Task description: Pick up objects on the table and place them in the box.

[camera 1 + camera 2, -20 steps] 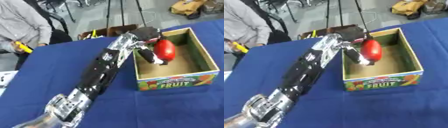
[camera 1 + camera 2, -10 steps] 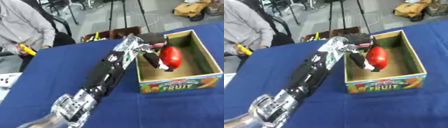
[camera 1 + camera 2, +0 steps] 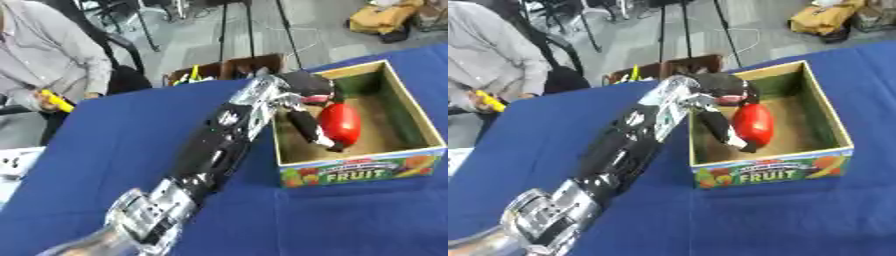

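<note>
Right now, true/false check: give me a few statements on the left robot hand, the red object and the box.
1. The left robot hand is inside the box. True.
2. The red object lies on the blue table outside the box. False: it is inside the box, against the hand's fingers.
3. The box front reads FRUIT. True.
4. The right robot hand holds the red object. False: no right hand is in view; the left arm reaches in.
5. The box is packed with other items. False: only the red object shows in it.

"FRUIT" on box [image 3: 773, 176] front
</note>
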